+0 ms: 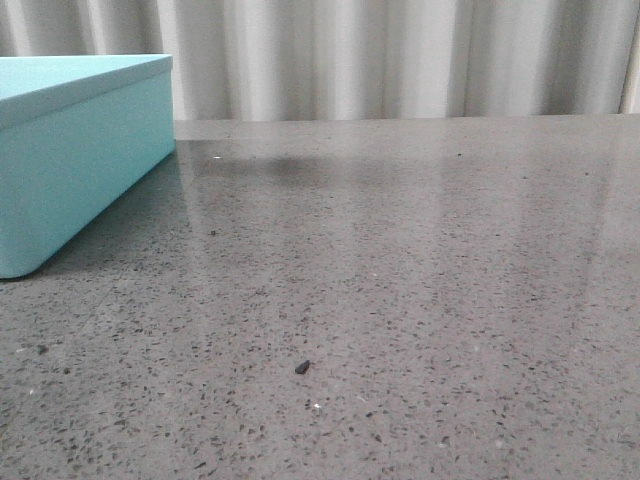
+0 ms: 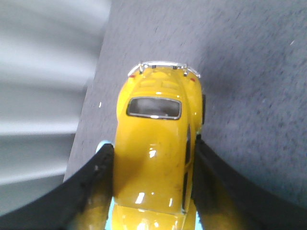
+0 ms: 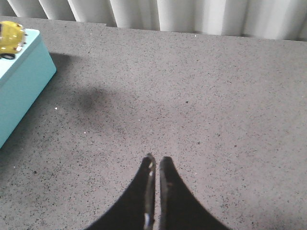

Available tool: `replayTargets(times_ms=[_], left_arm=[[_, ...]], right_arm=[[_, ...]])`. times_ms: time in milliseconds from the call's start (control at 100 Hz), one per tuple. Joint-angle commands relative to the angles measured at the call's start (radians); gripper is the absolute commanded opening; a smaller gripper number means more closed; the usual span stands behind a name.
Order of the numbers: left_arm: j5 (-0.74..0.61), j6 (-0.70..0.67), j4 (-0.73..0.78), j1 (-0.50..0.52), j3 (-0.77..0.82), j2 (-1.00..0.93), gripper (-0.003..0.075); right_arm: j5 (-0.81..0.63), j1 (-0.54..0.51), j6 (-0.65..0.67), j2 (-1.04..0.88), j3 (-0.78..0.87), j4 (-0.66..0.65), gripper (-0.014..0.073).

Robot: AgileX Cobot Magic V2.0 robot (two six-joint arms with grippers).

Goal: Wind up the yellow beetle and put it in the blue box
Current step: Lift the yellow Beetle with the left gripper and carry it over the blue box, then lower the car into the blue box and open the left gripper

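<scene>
One broad speckled grey surface (image 1: pixel 400 300) carries the blue box (image 1: pixel 80 170), which sits at its far left edge by the pale curtain (image 1: pixel 400 60). Seen from the right wrist, the yellow beetle (image 2: pixel 156 158) shows above the box's top, at the box's far end, and the left wrist view has it clamped by its flanks between the left fingers (image 2: pixel 98 172), with a sliver of box blue showing under it. The right fingers (image 3: pixel 154 187) are pressed together on nothing, hovering over bare surface well to the right of the box. Smallest is a dark crumb (image 1: pixel 302 367) lying well clear of the box, toward the robot. My worry is a glossy body squirming in that side grip, or a release too near the box's rim, tipping the car outside.
</scene>
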Motion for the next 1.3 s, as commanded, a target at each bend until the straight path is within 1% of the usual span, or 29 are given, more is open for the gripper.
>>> replayTargets(times_ms=[0,130,270,460,510,600,750,900,1290], left_arm=[[-0.004,-0.073,0.05,0.016,-0.033,-0.068,0.0185],[0.058,-0.138,0.041,0.073,-0.033,-0.081,0.0185],[0.118,-0.183,0.001,0.158,-0.033,-0.083,0.0185],[0.133,-0.195,-0.132,0.29,-0.033,-0.083,0.0185],[0.141,-0.195,-0.174,0.318,-0.033,-0.083,0.0185],[0.143,-0.195,-0.206,0.354,-0.02,-0.083,0.0185],[0.143,-0.195,-0.216,0.377,0.035,-0.074,0.0185],[0.141,-0.195,-0.216,0.377,0.082,-0.04,0.0185],[0.123,-0.212,-0.232,0.377,0.097,0.08,0.0185]], right_arm=[[-0.066,-0.001,-0.005,-0.018,-0.026,0.003,-0.0061],[-0.066,-0.001,-0.005,-0.018,-0.026,0.003,-0.0061],[-0.066,-0.001,-0.005,-0.018,-0.026,0.003,-0.0061],[-0.07,-0.001,-0.005,-0.018,-0.026,0.003,-0.0061],[-0.072,-0.001,-0.005,-0.018,-0.026,0.003,-0.0061],[-0.072,-0.001,-0.005,-0.018,-0.026,0.003,-0.0061],[-0.078,-0.001,-0.005,-0.018,-0.026,0.003,-0.0061],[-0.078,-0.001,-0.005,-0.018,-0.026,0.003,-0.0061],[-0.078,-0.001,-0.005,-0.018,-0.026,0.003,-0.0061]])
